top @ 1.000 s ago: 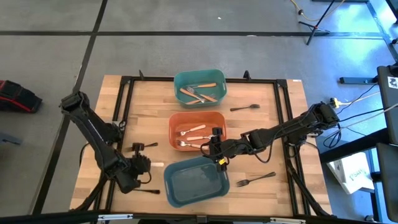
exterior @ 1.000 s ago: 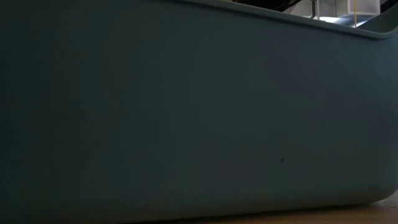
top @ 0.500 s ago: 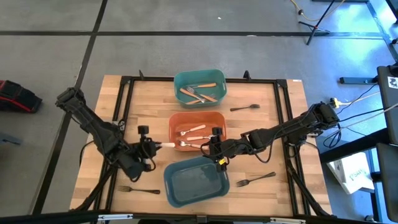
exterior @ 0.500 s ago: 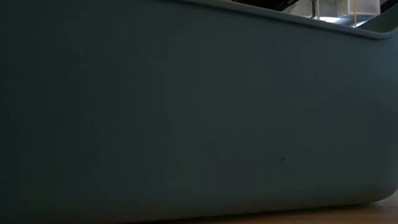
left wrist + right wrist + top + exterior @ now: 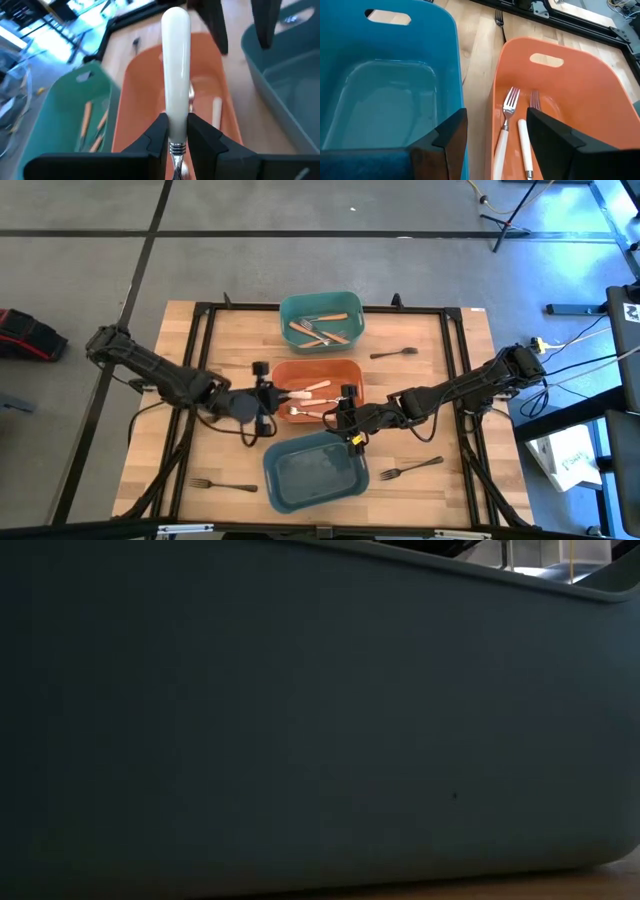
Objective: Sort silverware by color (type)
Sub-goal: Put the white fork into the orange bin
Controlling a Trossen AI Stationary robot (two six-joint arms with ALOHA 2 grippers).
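My left gripper [image 5: 270,394] [image 5: 176,136] is shut on a cream-handled fork [image 5: 176,65] at the orange bin's [image 5: 352,370] left rim. My right gripper [image 5: 348,418] [image 5: 495,135] hangs open over the orange bin's near right corner, beside the blue-grey bin [image 5: 315,470], which has nothing in it. Two cream-handled forks [image 5: 507,122] lie flat on the orange bin's floor. Brown-handled forks [image 5: 320,330] lie in the teal bin [image 5: 345,305]. Four dark metal utensils [image 5: 394,353] [image 5: 410,468] [image 5: 222,483] lie flat on the table. My left gripper pinches the fork between its two fingers [image 5: 155,137] at the handle's lower end [image 5: 176,125], just above the ribbed metal collar. It comes level from the table's left. The handle runs on past the fingertips, in line with them. The fork is lifted clear; its tines are hidden.
The three bins stand in a line down the table's middle. A black frame [image 5: 200,340] borders the wooden top [image 5: 430,390]. The low view is filled by the blue-grey bin's wall [image 5: 300,720]. Bare wood lies to the left and right of the bins.
My left gripper has risen from the table's near left part with the cream-handled fork and carried it right and toward the far edge, up to the orange bin's left rim. A dark fork now shows on the table where the arm stood.
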